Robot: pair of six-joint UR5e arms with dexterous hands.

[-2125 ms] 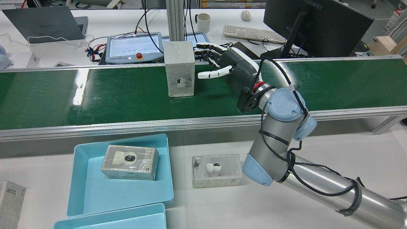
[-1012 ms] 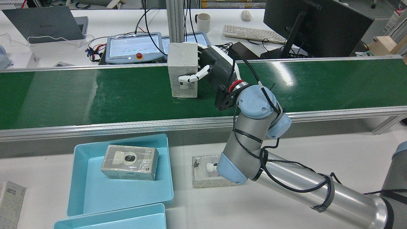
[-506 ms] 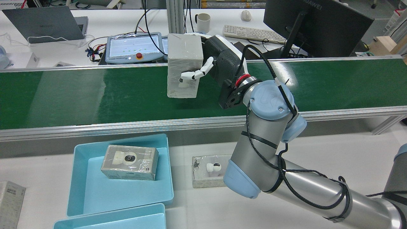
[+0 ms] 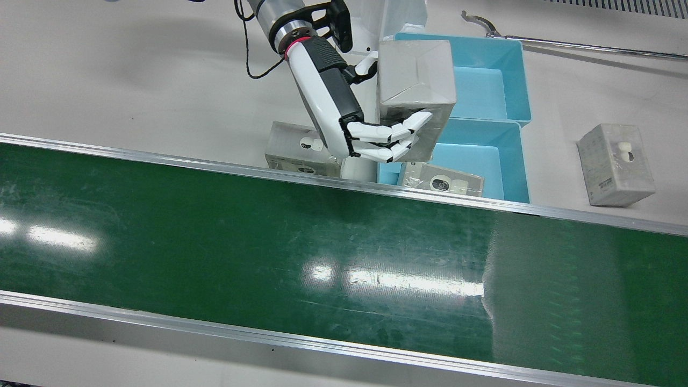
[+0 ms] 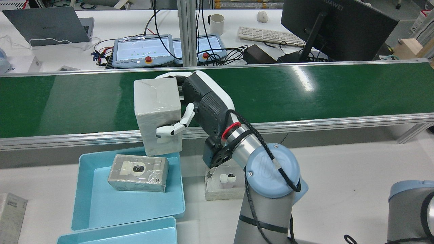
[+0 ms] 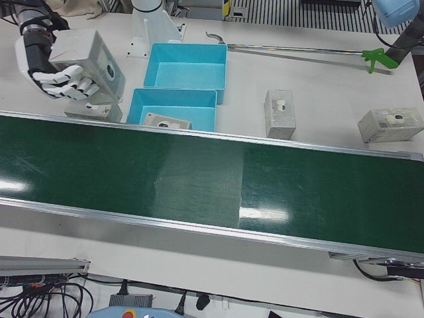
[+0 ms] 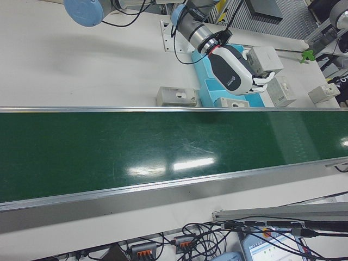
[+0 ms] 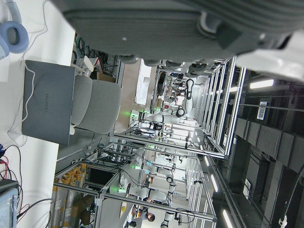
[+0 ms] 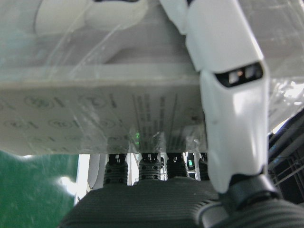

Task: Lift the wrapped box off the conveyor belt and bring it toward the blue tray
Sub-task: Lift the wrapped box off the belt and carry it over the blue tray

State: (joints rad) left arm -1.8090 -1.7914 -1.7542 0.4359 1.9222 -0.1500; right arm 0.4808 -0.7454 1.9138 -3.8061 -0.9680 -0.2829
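- Your right hand (image 5: 190, 101) is clasping the box (image 5: 157, 115), thumb on one face and fingers (image 4: 384, 141) wrapped over the opposite one.
- You are holding the box upright in the air, clear of the belt (image 5: 67, 101), over the belt's near rail and the far edge of the tray (image 5: 129, 200).
- Another box (image 5: 138, 173) is lying flat inside that tray, near its belt-side end, just below the one you are holding.
- A second tray (image 4: 486, 80) is sitting end to end with the first, touching it.
- A third box (image 5: 225, 181) is lying on the worktop (image 5: 339, 176) just beside the tray, under your right forearm.
- Further boxes are resting on the worktop beyond the trays: one (image 6: 279, 114) near them, one (image 6: 389, 124) well apart.
- A long grabber tool (image 6: 298, 50) with a green tip is lying behind the trays.
- The left hand camera is showing only a dark underside and the room, but your left hand is released, not clenched.
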